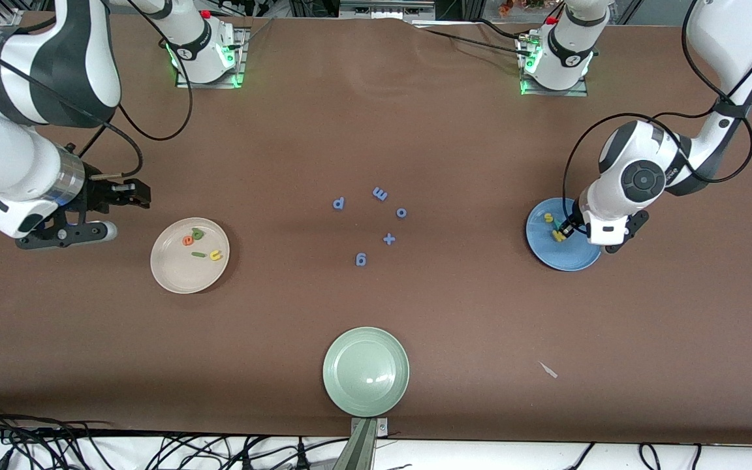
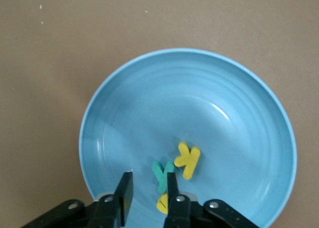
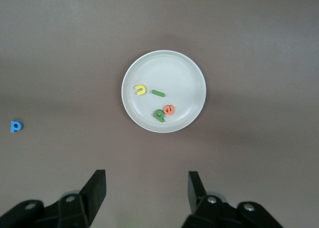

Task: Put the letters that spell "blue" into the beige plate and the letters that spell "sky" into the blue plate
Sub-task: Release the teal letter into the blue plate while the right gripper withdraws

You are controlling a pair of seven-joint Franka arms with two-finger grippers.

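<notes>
The blue plate [image 1: 575, 258] [image 2: 209, 88] lies toward the left arm's end of the table. In it are the yellow s [image 1: 549, 218], the yellow k [image 2: 188, 159] and the teal y [image 2: 162, 174]. My left gripper [image 1: 562, 232] [image 2: 148, 177] hangs low over this plate, open, and the y lies on the plate against one finger. A finger partly hides another yellow letter [image 2: 162, 204]. The beige plate [image 1: 173, 274] [image 3: 184, 73] holds the orange e [image 1: 188, 240] [image 3: 169, 109], green b [image 1: 198, 233] [image 3: 159, 114], green l [image 1: 198, 254] [image 3: 158, 93] and yellow u [image 1: 216, 255] [image 3: 140, 90]. My right gripper [image 1: 134, 196] [image 3: 147, 183] is open and empty over bare table beside that plate.
Blue letters p [image 1: 339, 203] [image 3: 16, 126], m [image 1: 380, 194], o [image 1: 401, 213], g [image 1: 360, 260] and a blue plus sign [image 1: 388, 239] lie mid-table. A pale green plate [image 1: 366, 372] sits near the front edge. A small pale scrap [image 1: 549, 370] lies nearer the camera than the blue plate.
</notes>
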